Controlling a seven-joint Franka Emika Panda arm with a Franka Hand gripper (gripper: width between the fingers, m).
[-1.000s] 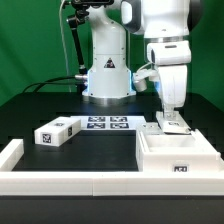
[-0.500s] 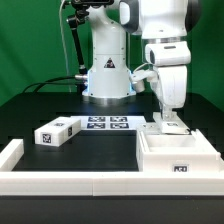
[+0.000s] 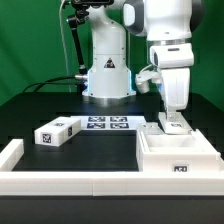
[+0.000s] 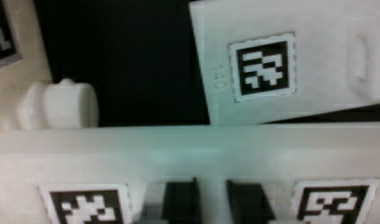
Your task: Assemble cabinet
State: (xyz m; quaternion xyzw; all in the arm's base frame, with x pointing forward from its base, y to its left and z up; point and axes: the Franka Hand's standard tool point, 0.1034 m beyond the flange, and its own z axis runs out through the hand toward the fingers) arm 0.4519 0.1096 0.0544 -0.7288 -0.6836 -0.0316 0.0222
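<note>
Showing loose tagged block (image 3: 57, 131) only in exterior view.

Behind my workspace stands a plain green backdrop (image 3: 30, 40), evenly lit with no hard shadows, and a few black cables (image 3: 72, 50) run down in front of it toward the exterior view's left. I work on a matte black table (image 3: 40, 105) that takes only a faint sheen from the soft light, and the marker board (image 3: 108, 123) lies flat near its middle. A low white border rail (image 3: 70, 183) runs along the table's near edge and turns back along the exterior view's left side, and the strip below the rail is dark.
</note>
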